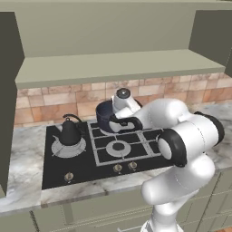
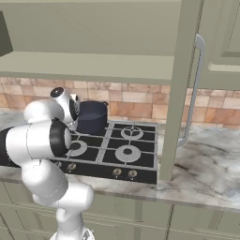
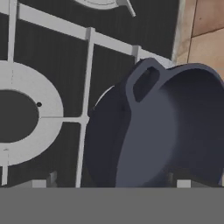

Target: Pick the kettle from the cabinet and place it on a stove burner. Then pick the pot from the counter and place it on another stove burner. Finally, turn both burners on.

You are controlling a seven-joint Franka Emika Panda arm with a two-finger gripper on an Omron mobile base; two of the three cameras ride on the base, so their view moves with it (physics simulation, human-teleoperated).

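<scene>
1. The kettle (image 1: 70, 132) stands upright on the stove burner (image 1: 68, 147), the wide silvery disc at the left end of the black cooktop (image 1: 104, 167) in the left base view.
2. The pot (image 2: 92, 116) sits on a rear burner grate of the cooktop, close to the tiled backsplash (image 2: 136, 104); in the left base view it lies behind and to the right of the kettle, well apart from it.
3. In the hand view the pot (image 3: 166, 131) appears close up, its dark navy wall and one looped side handle (image 3: 144, 81) facing the camera, with a ring burner (image 3: 26, 114) to its left.
4. The tool (image 1: 118, 123) is at the near side of the pot, with the white wrist just above it; its jaws stand spread wide. Whether the fingers touch the pot's wall cannot be told.
5. The cabinet (image 2: 180, 89) door stands swung open at the right of the right base view, its long grey bar handle (image 2: 194, 89) visible beside it.
6. Several knobs (image 1: 118, 168) line the front edge of the cooktop.
7. The marbled table (image 2: 206, 173) runs on both sides of the cooktop.
</scene>
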